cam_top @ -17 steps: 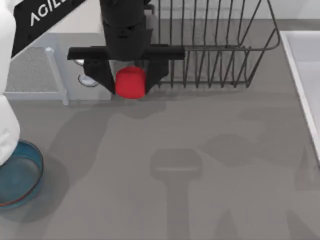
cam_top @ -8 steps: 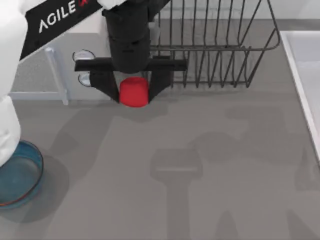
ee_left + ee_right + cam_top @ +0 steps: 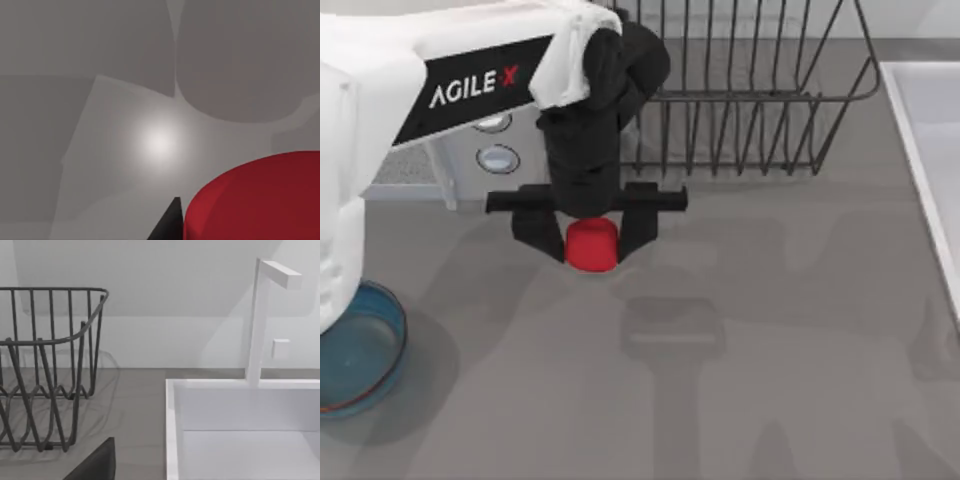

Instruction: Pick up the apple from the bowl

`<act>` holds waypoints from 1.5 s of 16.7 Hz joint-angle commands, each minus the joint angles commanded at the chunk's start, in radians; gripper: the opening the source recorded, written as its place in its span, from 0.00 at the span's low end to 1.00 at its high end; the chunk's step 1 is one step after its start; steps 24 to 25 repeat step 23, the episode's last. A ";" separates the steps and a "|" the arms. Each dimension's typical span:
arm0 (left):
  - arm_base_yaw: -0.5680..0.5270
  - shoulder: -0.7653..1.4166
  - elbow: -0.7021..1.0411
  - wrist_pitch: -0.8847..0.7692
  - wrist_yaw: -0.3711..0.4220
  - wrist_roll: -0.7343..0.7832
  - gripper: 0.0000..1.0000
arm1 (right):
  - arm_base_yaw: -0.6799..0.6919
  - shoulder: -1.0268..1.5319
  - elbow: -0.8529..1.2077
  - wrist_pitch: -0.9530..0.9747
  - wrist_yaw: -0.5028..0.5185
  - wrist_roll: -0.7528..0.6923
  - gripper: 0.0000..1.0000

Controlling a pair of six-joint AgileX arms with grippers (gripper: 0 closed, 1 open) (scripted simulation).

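Note:
The red apple (image 3: 590, 245) hangs above the grey table, left of its middle, between the black fingers of my left gripper (image 3: 588, 240), which is shut on it. From the left wrist the apple (image 3: 255, 200) looms large beside one dark fingertip (image 3: 167, 225). The blue bowl (image 3: 382, 300) sits at the table's left edge, partly behind my left arm, with nothing red inside it. In the right wrist view a dark finger (image 3: 95, 465) of my right gripper shows low in the picture.
A dark wire dish rack (image 3: 750, 90) stands at the back, just right of my left arm. A white microwave with round knobs (image 3: 497, 158) is at the back left. A white sink (image 3: 930, 140) with a faucet (image 3: 260, 320) lines the right edge.
My left gripper has carried the apple toward the front of the table, away from the microwave and rack, and slightly right. The bowl has stayed put.

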 joint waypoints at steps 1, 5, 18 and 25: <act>0.000 0.000 -0.001 0.001 0.000 0.000 0.00 | 0.000 0.000 0.000 0.000 0.000 0.000 1.00; 0.000 0.000 -0.001 0.001 0.000 0.000 0.08 | 0.000 0.000 0.000 0.000 0.000 0.000 1.00; 0.000 0.000 -0.001 0.001 0.000 0.000 1.00 | 0.000 0.000 0.000 0.000 0.000 0.000 1.00; 0.000 0.000 -0.001 0.001 0.000 0.000 1.00 | 0.000 0.000 0.000 0.000 0.000 0.000 1.00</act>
